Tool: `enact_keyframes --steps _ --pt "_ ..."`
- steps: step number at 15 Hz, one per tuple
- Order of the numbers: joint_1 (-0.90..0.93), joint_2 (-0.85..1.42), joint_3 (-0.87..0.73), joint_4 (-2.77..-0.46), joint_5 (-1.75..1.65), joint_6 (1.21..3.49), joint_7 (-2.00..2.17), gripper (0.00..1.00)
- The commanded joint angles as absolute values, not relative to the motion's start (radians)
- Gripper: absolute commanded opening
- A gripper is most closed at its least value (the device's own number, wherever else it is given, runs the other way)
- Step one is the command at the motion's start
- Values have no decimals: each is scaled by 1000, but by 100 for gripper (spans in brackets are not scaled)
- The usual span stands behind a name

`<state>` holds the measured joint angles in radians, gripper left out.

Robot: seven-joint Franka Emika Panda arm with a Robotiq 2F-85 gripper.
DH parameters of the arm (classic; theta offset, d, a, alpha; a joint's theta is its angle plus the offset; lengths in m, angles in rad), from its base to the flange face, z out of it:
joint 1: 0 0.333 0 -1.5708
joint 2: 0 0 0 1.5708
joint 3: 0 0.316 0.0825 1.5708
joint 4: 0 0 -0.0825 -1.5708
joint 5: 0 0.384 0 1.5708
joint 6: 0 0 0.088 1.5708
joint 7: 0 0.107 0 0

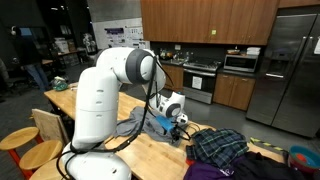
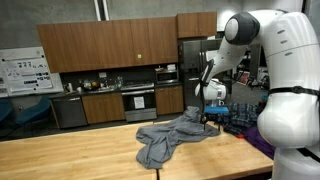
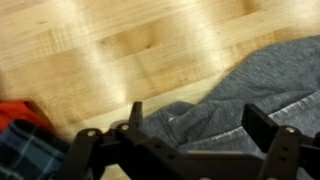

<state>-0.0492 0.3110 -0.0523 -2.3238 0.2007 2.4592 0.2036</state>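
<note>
A grey cloth garment [image 2: 165,137] lies crumpled on the wooden table [image 2: 70,155]; it also shows in the wrist view [image 3: 240,95] and, partly hidden by the arm, in an exterior view [image 1: 150,123]. My gripper [image 3: 200,125] hangs just above one end of the grey garment, with its two fingers spread apart and nothing between them. In both exterior views the gripper [image 2: 212,118] sits low over the cloth's edge [image 1: 172,122], next to a pile of other clothes.
A dark plaid garment [image 1: 215,145] and purple cloth lie in a pile beside the gripper; plaid and a red patch [image 3: 20,125] show in the wrist view. A wooden stool [image 1: 25,140] stands by the table. Kitchen cabinets, a stove and a fridge [image 1: 285,70] stand behind.
</note>
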Motion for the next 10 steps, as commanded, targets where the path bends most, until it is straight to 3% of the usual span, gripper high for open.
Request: enact_keyframes --steps 1,10 --pt "-71 330 -50 -2341 253 2506 193 100" --pt "-74 418 -48 -2310 301 2602 214 100"
